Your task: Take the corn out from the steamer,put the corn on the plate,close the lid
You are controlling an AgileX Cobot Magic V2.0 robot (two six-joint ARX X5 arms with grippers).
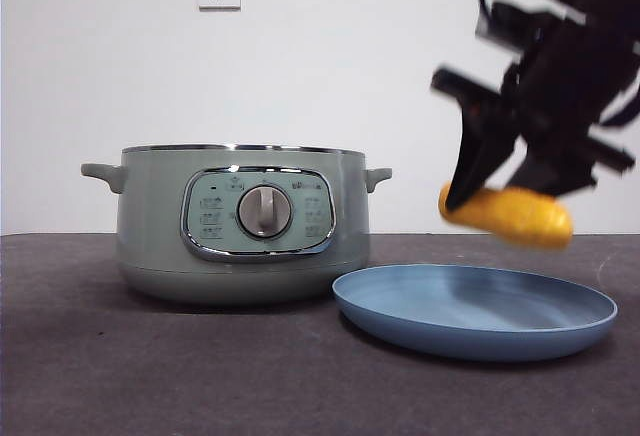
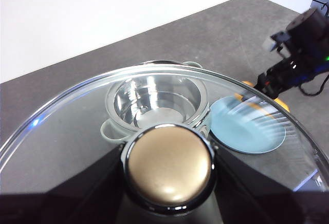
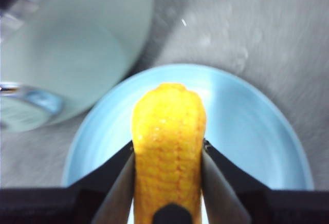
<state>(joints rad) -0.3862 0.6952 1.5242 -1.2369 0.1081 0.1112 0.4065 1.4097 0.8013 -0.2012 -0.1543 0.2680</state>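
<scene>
I see the right gripper [image 1: 500,191] clamped on the corn [image 1: 510,215], carried in the air above the plate [image 1: 475,328], not touching it; the steamer [image 1: 240,226] stands open just beside the plate; the left gripper [image 2: 169,183] grips the lid [image 2: 169,167] by its knob, held high over the table [image 1: 120,356].

The right gripper [image 1: 500,191] has matte black, wedge-shaped jaws. A black cable loops above it. A small green light glows on its housing.
</scene>
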